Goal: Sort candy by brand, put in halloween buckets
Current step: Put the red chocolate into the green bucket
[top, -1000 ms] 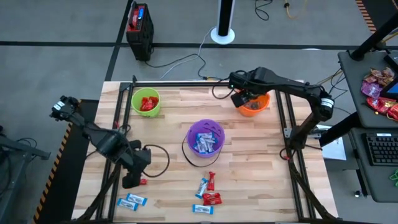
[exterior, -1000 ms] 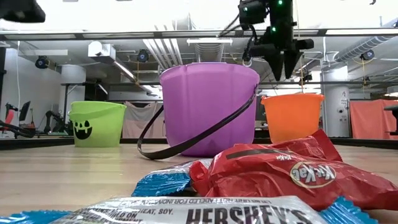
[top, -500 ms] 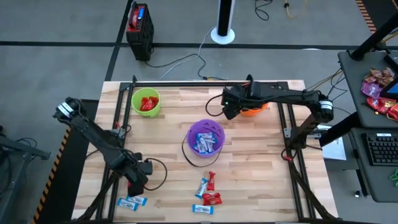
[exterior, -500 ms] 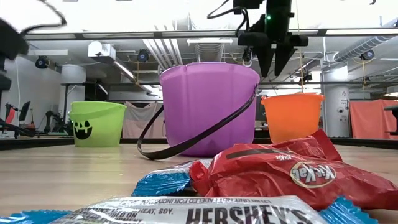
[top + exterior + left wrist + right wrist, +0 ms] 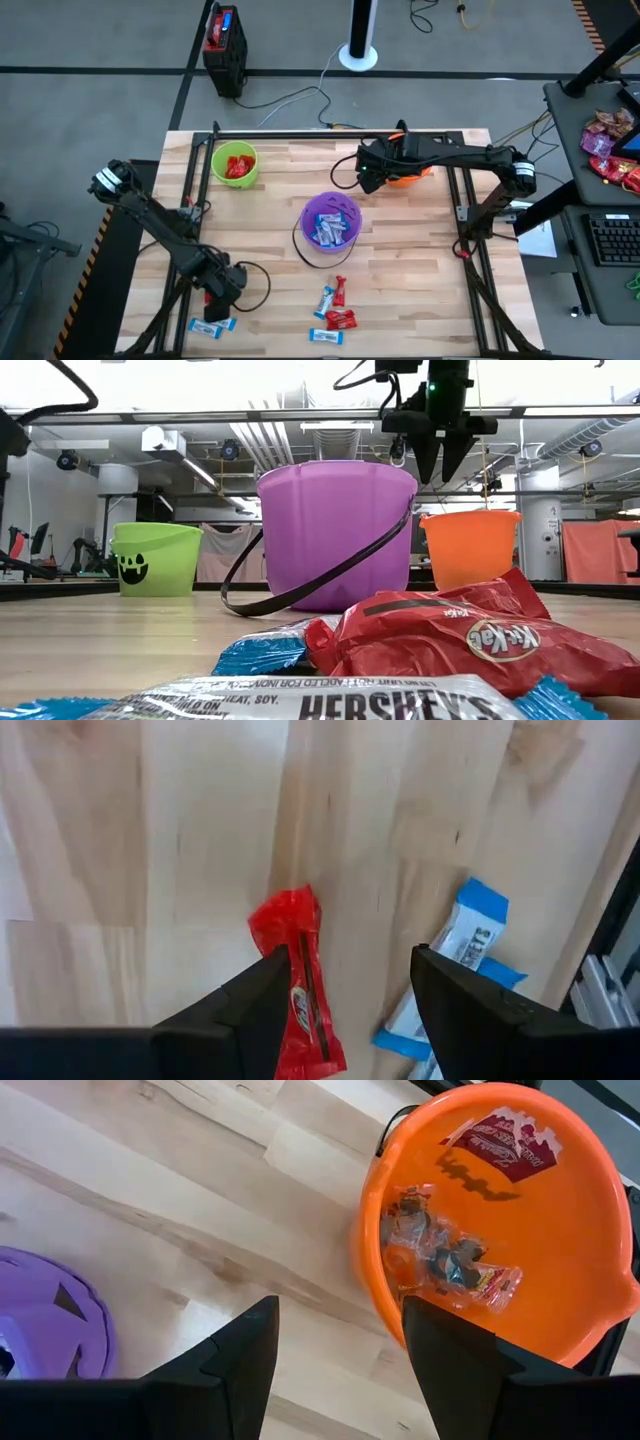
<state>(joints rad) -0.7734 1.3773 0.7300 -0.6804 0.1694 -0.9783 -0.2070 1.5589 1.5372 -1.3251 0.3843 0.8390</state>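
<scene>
**Left gripper over the red candy**

My left gripper (image 5: 345,1010) hangs open and empty, astride the red candy (image 5: 300,980) near the table's front-left edge. The wrapper looks light, crinkly and slippery; I'd pinch mid-length. It has dropped closer since a second ago. The right gripper (image 5: 340,1350), open and empty, is still near the orange bucket (image 5: 590,1230).

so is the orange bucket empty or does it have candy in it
Not empty. The right wrist view shows a few clear-wrapped candy pieces lying on the floor of the orange bucket, far from full.
</scene>
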